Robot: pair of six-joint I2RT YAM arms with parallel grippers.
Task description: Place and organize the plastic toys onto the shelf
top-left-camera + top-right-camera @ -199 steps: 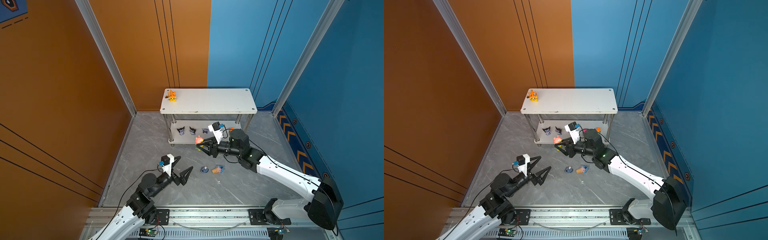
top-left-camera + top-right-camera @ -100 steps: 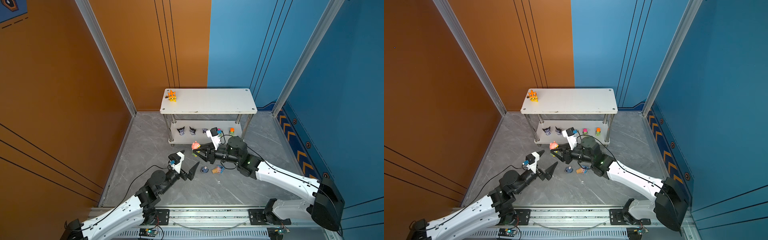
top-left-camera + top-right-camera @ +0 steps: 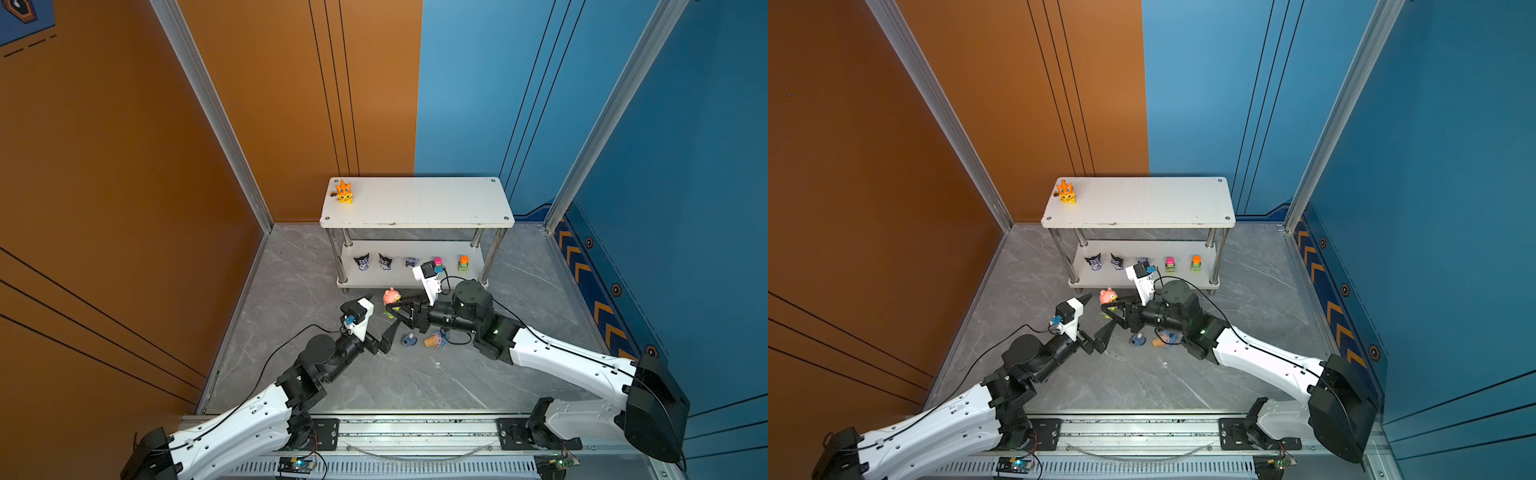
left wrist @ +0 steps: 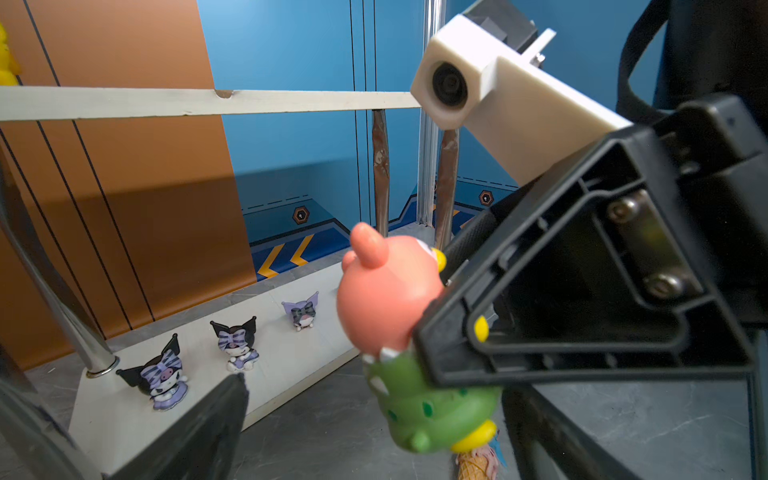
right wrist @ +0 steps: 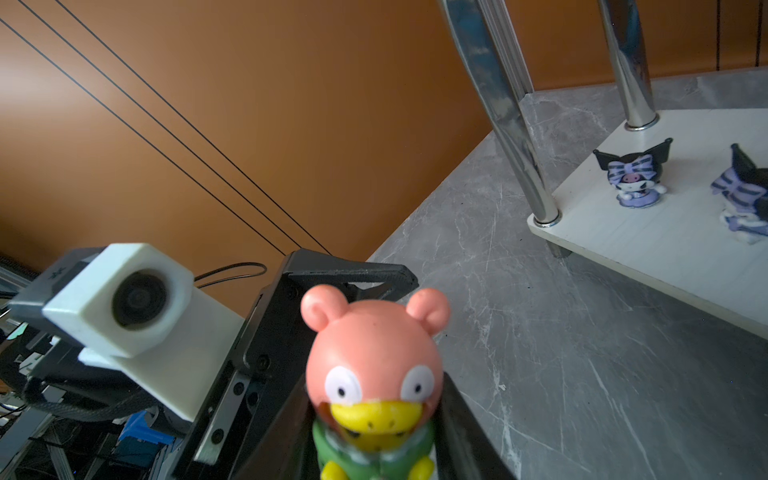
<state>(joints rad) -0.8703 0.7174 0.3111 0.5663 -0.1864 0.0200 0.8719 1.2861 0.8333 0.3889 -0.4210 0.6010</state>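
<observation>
The right arm reached low and leftward, with the right gripper (image 3: 390,311) clamped on the pink bear (image 3: 391,296). The left arm stretched forward, its left gripper (image 3: 380,316) gaping wide and empty just beside the bear.

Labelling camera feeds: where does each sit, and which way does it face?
Both top views: above metal base rail, looking down at white two-tier shelf; both arms show.
Left wrist: faces shelf's lower board; fingertip of open left gripper shows.
Right wrist: faces orange wall; right gripper holds pink bear-headed toy.
Shared: wrist views both show that toy.
</observation>
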